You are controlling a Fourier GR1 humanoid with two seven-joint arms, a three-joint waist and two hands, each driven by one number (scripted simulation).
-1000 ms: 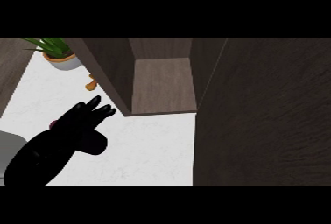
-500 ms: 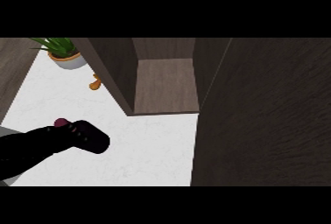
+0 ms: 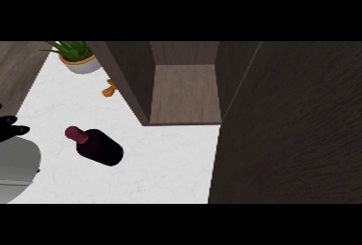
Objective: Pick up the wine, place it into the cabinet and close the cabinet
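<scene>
Wine bottle [image 3: 96,146] alone on the white counter [image 3: 163,165], held by nothing. Set near and to the left of the cabinet [image 3: 130,79], just outside its open front. Reddish cap toward the far left, dark body toward the near right. Upright or leaning: hard to judge from so steep a look down.

Left hand [image 3: 8,125] only a sliver of black at the left edge, above a separate grey object [image 3: 16,165]. Clearly apart from the bottle. Spread or curled: cannot tell from what shows. Right hand nowhere in view.

Wooden shelf [image 3: 185,91] inside the cabinet bare and open. Broad dark panel [image 3: 297,124] across the right side, probably the open door. Potted plant [image 3: 74,57] at the far left, and a small orange object [image 3: 108,89] against the cabinet's left wall.

Judged by the layout: pick-up not yet done, with placing and closing both ahead.

Risks from here:
- Tipping or rolling the bottle with a sideways approach from the left. A round body on a smooth top, liable to slide toward the cabinet wall or the near edge.
- Grasping too close to the narrow neck, with the heavy body swinging during the lift.
- Clipping the cabinet's left wall on the way in, given the bottle's start to the left of the opening.
- Setting the bottle too near the shelf's front lip, and striking it with the door on closing.
- Brushing the orange object or the plant with a wide arc.
</scene>
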